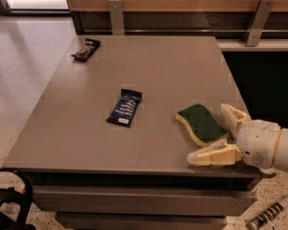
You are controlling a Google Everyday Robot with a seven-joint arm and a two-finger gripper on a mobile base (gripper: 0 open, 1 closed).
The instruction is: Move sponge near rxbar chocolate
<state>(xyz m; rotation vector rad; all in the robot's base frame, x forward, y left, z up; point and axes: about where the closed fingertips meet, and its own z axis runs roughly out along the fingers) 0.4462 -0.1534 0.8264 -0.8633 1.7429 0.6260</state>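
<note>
The sponge [200, 122], dark green on top with a pale yellow body, lies flat on the grey table [153, 71] near its front right corner. My gripper [215, 135] reaches in from the right, open, with one finger behind the sponge's right end and the other in front of it near the table edge. The sponge's right end lies between the fingers. The rxbar chocolate [86, 50], a small black-wrapped bar, lies at the table's far left corner, well away from the sponge.
A dark blue-wrapped bar [125, 108] with white print lies in the middle of the table. A wooden bench back with metal brackets [117, 16] runs behind the table. Part of a separate black frame [9, 210] shows at the bottom left.
</note>
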